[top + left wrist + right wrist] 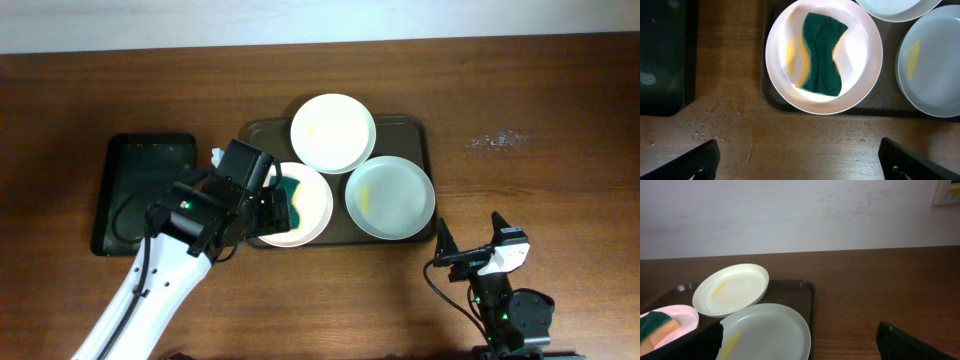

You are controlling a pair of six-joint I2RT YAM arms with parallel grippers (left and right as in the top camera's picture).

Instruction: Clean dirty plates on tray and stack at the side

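Three white plates sit on the brownish-grey tray (415,130). The far plate (333,132) and the right plate (390,197) carry yellowish smears. The left plate (315,205) holds a green and yellow sponge (292,195). In the left wrist view the sponge (822,55) lies loose in this plate (860,55), with a yellow smear beside it. My left gripper (265,212) hovers over that plate's left edge, open and empty (800,160). My right gripper (470,250) is open and empty near the table's front, right of the tray; its view (800,345) shows the right plate (765,332) close by.
A smaller black tray (145,190) lies left of the big tray, also in the left wrist view (665,55). Bare wooden table (540,150) spreads to the right of the tray. A pale wall stands behind the table in the right wrist view.
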